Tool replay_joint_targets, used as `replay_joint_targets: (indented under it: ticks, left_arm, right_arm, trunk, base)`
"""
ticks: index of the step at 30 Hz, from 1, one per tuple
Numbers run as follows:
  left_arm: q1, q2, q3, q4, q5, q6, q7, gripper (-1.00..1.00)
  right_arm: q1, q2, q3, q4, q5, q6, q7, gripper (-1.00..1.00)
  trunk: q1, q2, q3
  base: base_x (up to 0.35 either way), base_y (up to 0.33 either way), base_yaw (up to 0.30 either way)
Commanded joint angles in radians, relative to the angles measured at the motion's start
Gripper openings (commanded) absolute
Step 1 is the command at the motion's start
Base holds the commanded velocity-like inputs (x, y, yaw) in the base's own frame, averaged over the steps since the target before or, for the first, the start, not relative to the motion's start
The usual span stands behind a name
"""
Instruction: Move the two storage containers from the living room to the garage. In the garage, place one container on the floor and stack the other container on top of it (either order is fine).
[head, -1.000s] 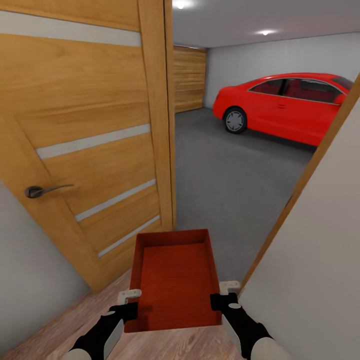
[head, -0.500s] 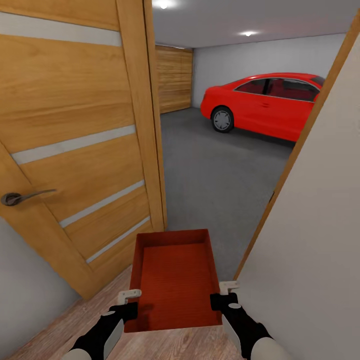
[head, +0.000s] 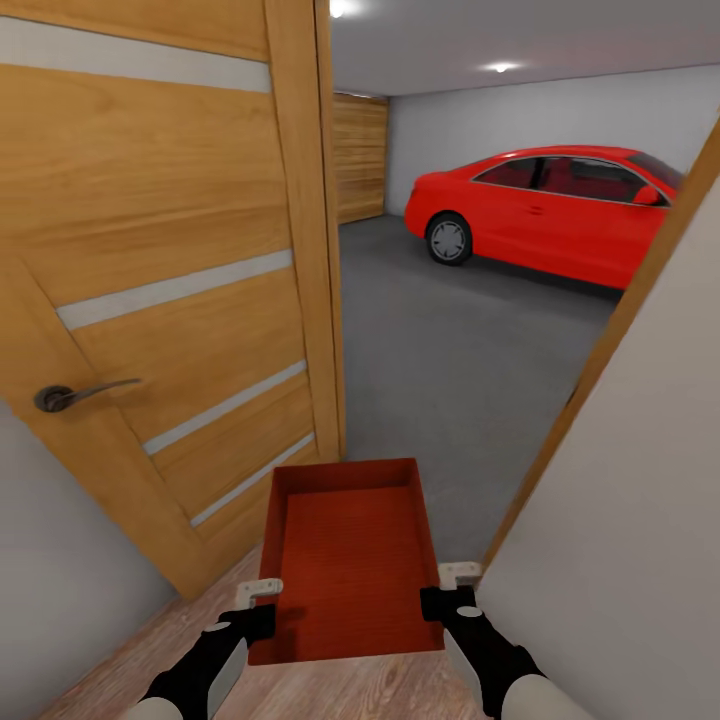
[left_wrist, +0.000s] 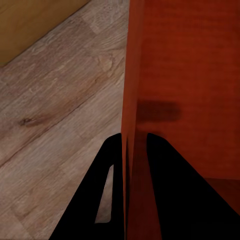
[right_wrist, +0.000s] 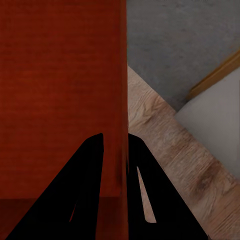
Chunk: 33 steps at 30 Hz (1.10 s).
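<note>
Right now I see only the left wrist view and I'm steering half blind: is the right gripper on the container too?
Observer: Yes. The right gripper pinches the storage container by its right wall, one finger inside and one outside.
Operator: What's ahead of me?
Observer: An open doorway, with the garage's grey concrete floor beyond it.
Operator: Anything in the way out there?
Observer: A red car is parked far ahead, toward the right.

No readable text, labels, brands, numbers or signs on anything in any view.
</note>
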Motion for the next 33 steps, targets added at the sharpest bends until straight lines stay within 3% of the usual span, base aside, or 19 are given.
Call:
replay_joint_targets:
  ticks: [1,9,22,33]
  left_arm:
    - [0.001,0.001,-0.019,-0.002,-0.023,0.006,0.006,-1.0]
    - [0.001,0.001,-0.02,-0.002,-0.023,0.006,0.006,-1.0]
    - [0.001,0.001,-0.019,-0.002,-0.023,0.006,0.006,-1.0]
    - [0.001,0.001,-0.019,-0.002,-0.023,0.006,0.006,-1.0]
  right_arm:
    - [-0.002,-0.001,-0.061,-0.007,0.015,0.007,-0.004,-1.0]
    - [-0.002,-0.001,-0.061,-0.007,0.015,0.007,-0.004,-1.0]
    - [-0.002,-0.001,-0.061,-0.007,0.015,0.007,-0.004,-1.0]
    - [-0.002,-0.001,-0.061,-0.007,0.015,0.007,-0.004,-1.0]
  trunk:
    - [0.001,-0.002,-0.002]
    - [0.001,-0.002,-0.002]
    - [0.001,-0.002,-0.002]
    - [0.001,-0.002,-0.002]
  base:
    - [0.0,0.278,0.0]
    - [0.0,0.063,-0.019]
    - [0.0,0.001,-0.2]
    - [0.056,0.28,-0.006]
